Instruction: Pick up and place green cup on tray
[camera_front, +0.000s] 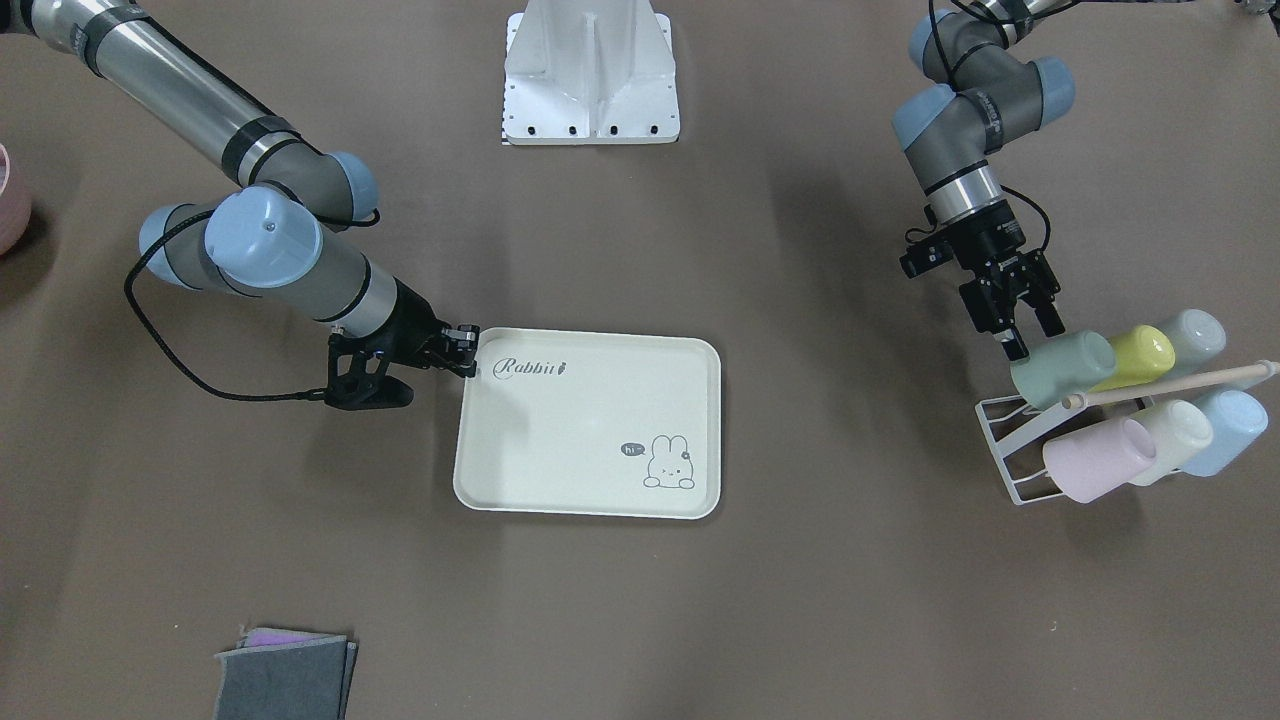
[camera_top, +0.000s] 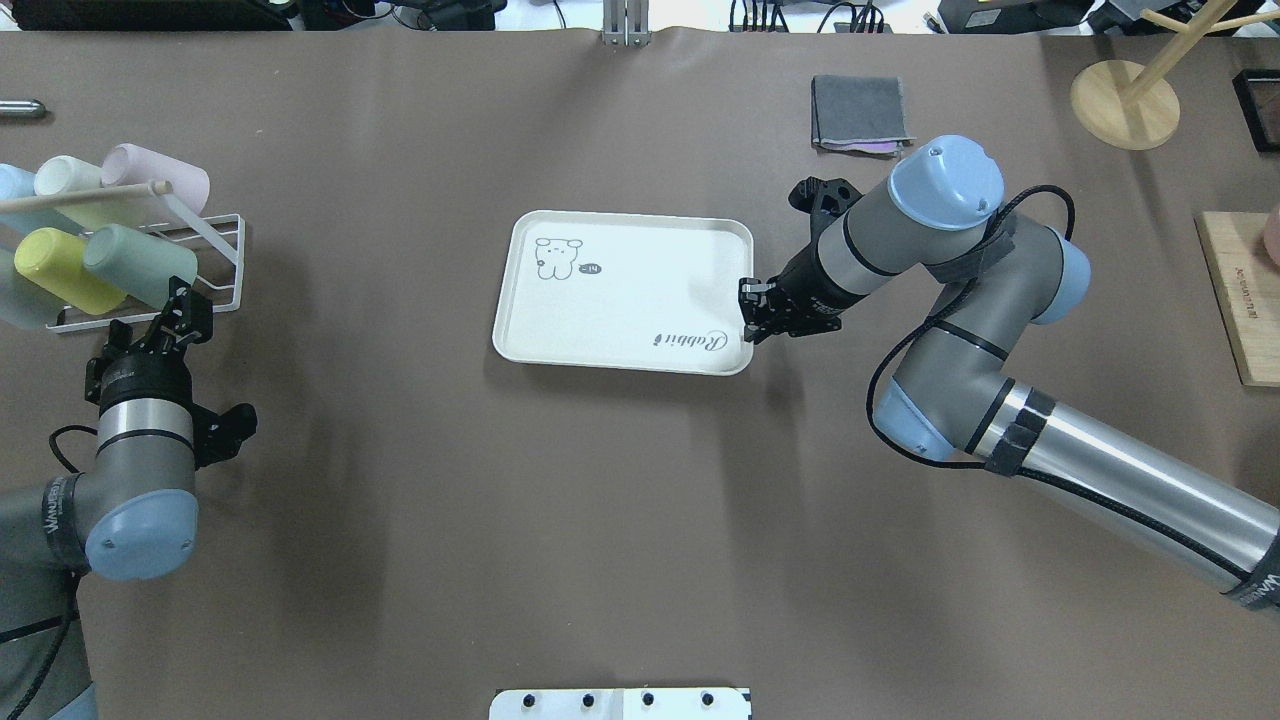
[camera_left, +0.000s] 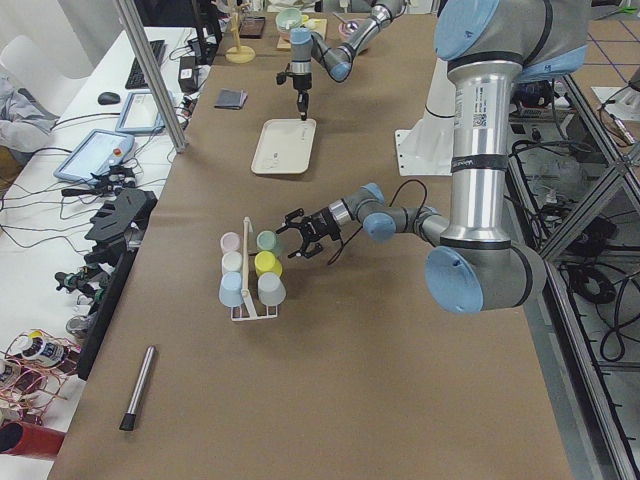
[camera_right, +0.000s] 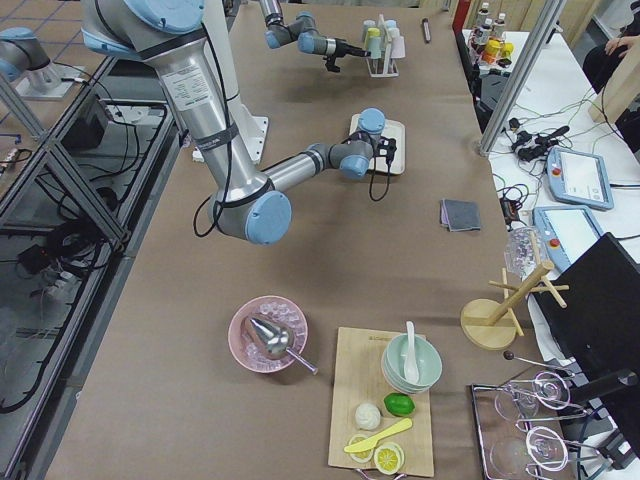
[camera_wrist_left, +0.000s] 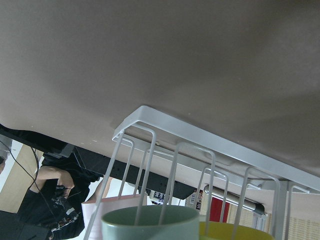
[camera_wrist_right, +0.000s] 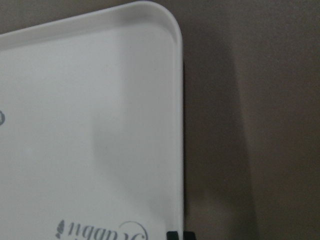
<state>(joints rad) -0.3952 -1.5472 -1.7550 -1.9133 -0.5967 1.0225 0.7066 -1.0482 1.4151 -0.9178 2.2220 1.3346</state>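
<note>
At the far left of the desk (camera_top: 430, 520), seen from overhead, we find a wire rack (camera_top: 228, 230) with the cups standing upside down. The green cup (camera_top: 140, 265) rests there, touching a yellow cup (camera_top: 50, 265), with one end poking out past the wires. We judge that this exposed end is what makes it reachable from the side, with no need to reach down through the rack.

Just beside that end sits the left end effector (camera_front: 1032, 333). Its fingers are spread apart, with one tip at the cup's wall and nothing gripped. It comes in low and roughly level, we think, so that the fingers can straddle the cup's body. The cup is not yet lifted.

Near mid-desk lies the tray (camera_top: 640, 290), bare, well apart from the rack.

At the tray's right-hand corner is the right end effector (camera_top: 750, 318). Its wrist camera shows only two fingertips drawn close together at the rim, so it seems to pinch the tray's edge, though the view is too tight to be certain. We take this as moving the tray into place before the cup is set down.
</note>
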